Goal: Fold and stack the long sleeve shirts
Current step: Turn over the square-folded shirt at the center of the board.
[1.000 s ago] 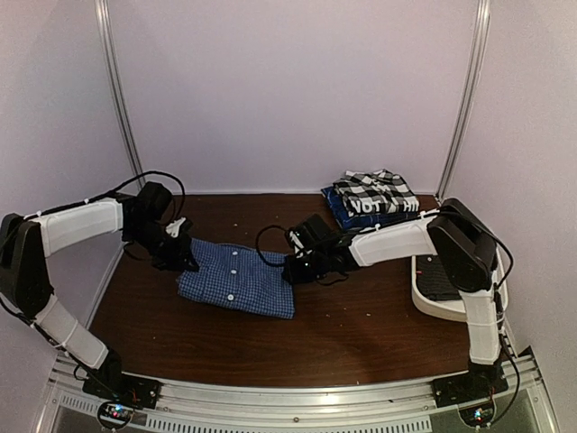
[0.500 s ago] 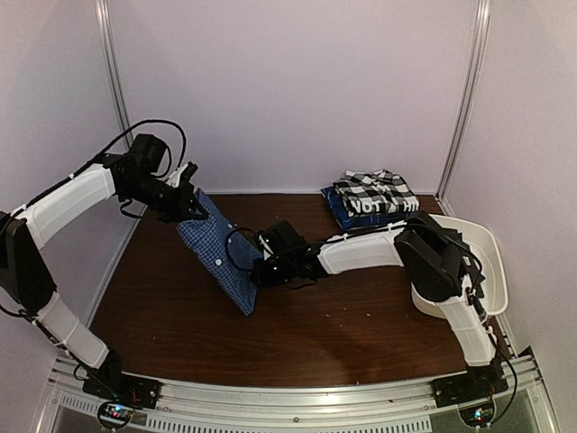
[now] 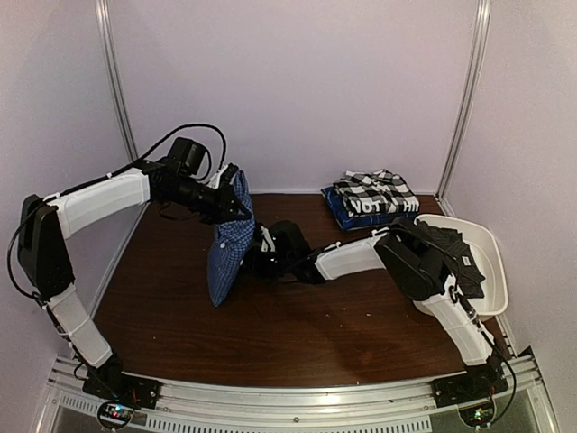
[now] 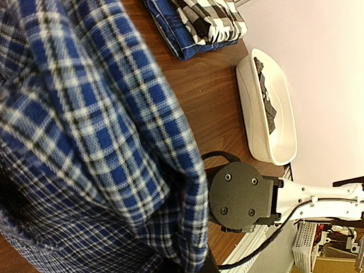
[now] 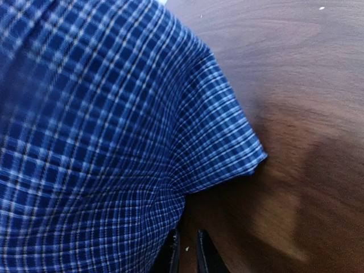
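The blue-and-white fine-check shirt (image 3: 225, 248) hangs folded from my left gripper (image 3: 233, 194), which is shut on its top edge above the table. The cloth fills the left half of the left wrist view (image 4: 85, 142) and hides the fingers there. My right gripper (image 3: 259, 260) is low at the shirt's right side. In the right wrist view its fingers (image 5: 187, 239) stand almost together with only table between them, and the shirt (image 5: 102, 125) lies against the left finger. The black-and-white large-check shirt (image 3: 371, 189) lies folded on the dark blue lettered shirt (image 3: 341, 215) at the back right.
A white plastic tub (image 3: 494, 271) holding dark items stands at the right edge, also in the left wrist view (image 4: 250, 108). The right arm's black wrist (image 4: 244, 196) is close beside the hanging shirt. Metal frame posts stand at the back corners.
My left gripper has lifted the blue-check shirt's left edge off the table and swung it up and to the right. My right gripper has slid left beside the shirt.
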Robot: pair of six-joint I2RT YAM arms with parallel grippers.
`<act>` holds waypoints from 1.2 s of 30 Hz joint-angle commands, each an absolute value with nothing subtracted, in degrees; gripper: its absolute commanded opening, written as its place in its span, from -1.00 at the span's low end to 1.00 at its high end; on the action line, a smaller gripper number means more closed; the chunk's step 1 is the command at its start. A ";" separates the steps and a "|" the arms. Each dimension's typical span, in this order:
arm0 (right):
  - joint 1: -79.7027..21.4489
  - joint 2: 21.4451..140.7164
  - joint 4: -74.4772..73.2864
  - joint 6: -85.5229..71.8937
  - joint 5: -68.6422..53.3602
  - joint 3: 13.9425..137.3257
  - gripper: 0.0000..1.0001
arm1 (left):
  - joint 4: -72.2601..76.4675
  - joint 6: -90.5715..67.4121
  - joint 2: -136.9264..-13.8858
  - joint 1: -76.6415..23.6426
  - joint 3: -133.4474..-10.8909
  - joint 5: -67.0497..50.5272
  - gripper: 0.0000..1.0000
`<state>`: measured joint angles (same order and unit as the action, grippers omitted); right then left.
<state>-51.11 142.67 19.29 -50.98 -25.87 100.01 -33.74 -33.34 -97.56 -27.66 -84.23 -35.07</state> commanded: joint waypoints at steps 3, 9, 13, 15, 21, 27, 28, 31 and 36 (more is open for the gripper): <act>-47.95 137.28 33.11 -55.60 -28.39 89.59 -0.75 | -25.45 -36.13 -96.72 -29.47 -80.93 -37.88 -1.00; -44.31 127.79 29.19 -52.64 -25.95 80.97 -0.70 | -23.56 -37.33 -97.71 -31.36 -80.38 -37.67 -1.00; -41.37 118.99 23.32 -48.85 -22.56 75.49 -0.60 | -22.26 -38.58 -100.95 -34.48 -80.84 -36.69 -1.00; -39.87 113.44 18.96 -46.60 -19.68 73.42 -0.50 | -21.36 -39.47 -103.21 -36.59 -81.59 -36.33 -0.90; -37.12 104.01 7.69 -40.23 -12.30 69.48 -0.06 | -18.38 -41.13 -108.38 -41.93 -86.01 -38.61 0.11; -37.24 101.62 4.22 -37.91 -11.09 66.43 0.21 | -18.21 -41.52 -106.41 -41.42 -86.34 -36.00 0.34; -37.34 101.60 3.76 -37.68 -11.01 65.98 0.24 | -18.86 -41.45 -105.84 -41.01 -85.98 -34.96 0.34; -37.64 101.92 2.67 -37.02 -11.37 64.87 0.28 | -21.63 -40.83 -103.43 -39.11 -83.47 -29.97 0.34; -39.57 103.47 -1.07 -34.97 -11.17 65.02 0.25 | -25.86 -38.99 -98.02 -32.77 -75.51 -24.07 0.32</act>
